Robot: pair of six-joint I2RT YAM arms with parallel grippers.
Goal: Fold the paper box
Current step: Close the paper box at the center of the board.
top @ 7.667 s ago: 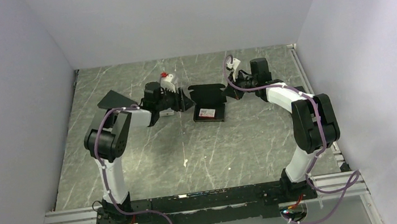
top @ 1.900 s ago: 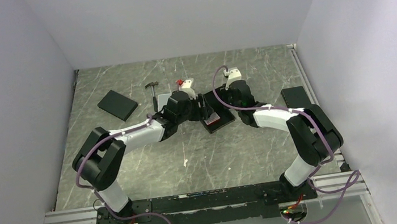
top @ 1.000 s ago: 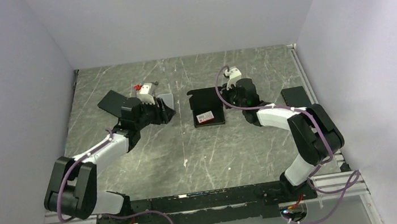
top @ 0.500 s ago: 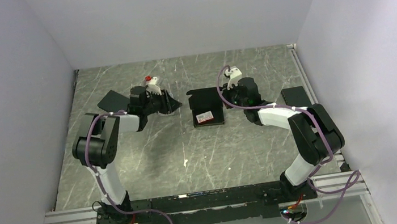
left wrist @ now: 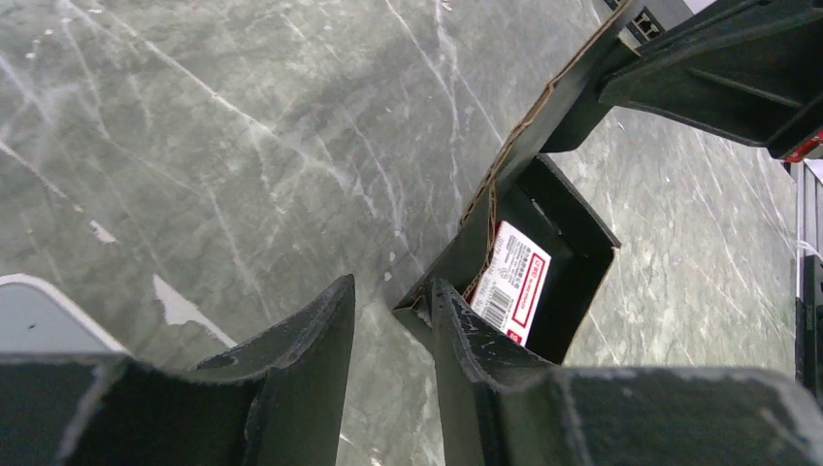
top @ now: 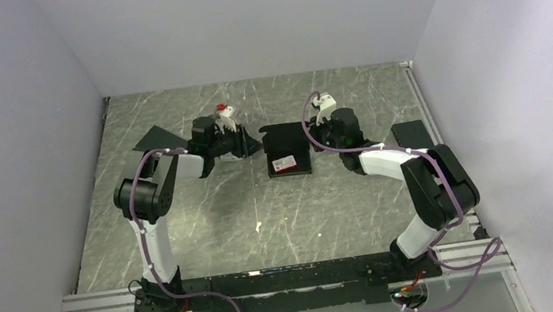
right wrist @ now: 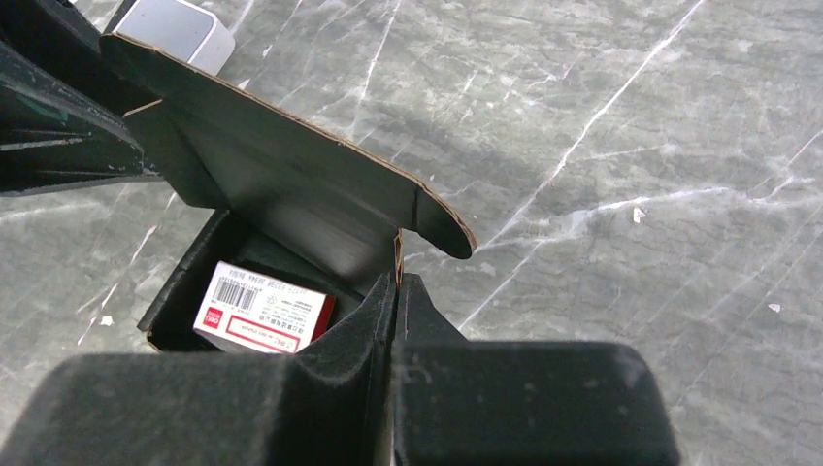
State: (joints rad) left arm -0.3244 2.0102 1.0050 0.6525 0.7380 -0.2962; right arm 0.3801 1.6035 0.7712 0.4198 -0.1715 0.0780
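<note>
The right tool is clamped on the paper box wall; the parted, empty left tool should be eased squarely over the left corner.

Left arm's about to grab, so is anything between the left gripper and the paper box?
Nothing visible does. The left gripper, open, is right at a corner of the paper box; the right gripper pinches its other side.

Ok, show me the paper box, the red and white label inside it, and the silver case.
paper box [right wrist: 291, 180], right wrist view, on the inner face of its raised lid panel.
red and white label [right wrist: 260, 306], right wrist view, on its white middle.
silver case [right wrist: 177, 29], right wrist view, on its top face.
</note>
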